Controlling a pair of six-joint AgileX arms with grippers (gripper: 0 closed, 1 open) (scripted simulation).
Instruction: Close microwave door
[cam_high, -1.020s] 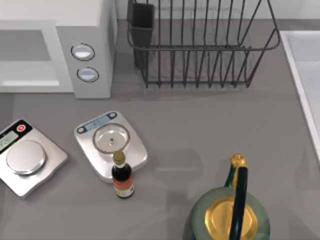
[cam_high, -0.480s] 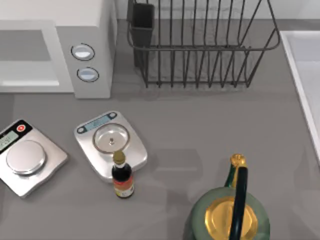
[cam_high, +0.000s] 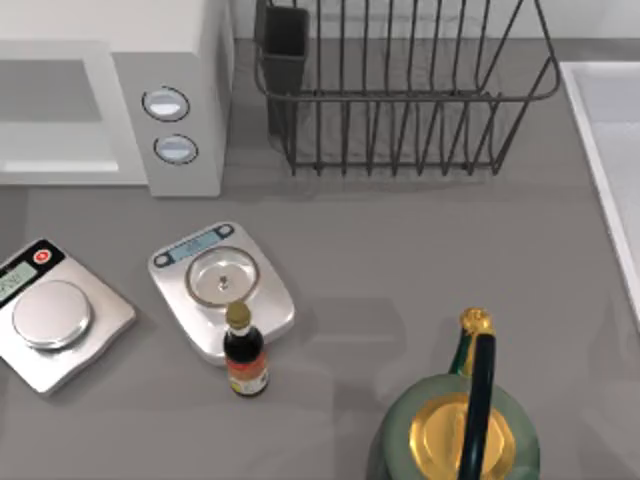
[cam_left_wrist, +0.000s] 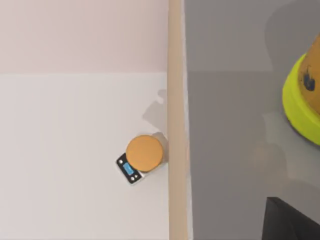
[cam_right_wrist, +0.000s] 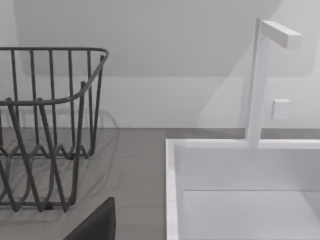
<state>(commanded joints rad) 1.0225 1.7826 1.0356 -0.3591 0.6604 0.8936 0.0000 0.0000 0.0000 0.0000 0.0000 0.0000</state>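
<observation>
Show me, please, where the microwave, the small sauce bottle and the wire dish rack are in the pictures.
microwave (cam_high: 170, 160): top view, on its panel between the two dials.
sauce bottle (cam_high: 245, 362): top view, on its dark body.
wire dish rack (cam_high: 400, 95): top view, on its front rim wire.

White microwave (cam_high: 110, 60), grey cavity, two pale silver-rimmed dials (cam_high: 166, 104). Silver scales (cam_high: 222, 285); second scales (cam_high: 55, 315) bore a red button. Dark bottle (cam_high: 244, 352), label possibly red-orange. Green kettle (cam_high: 460, 425), gold lid.
</observation>
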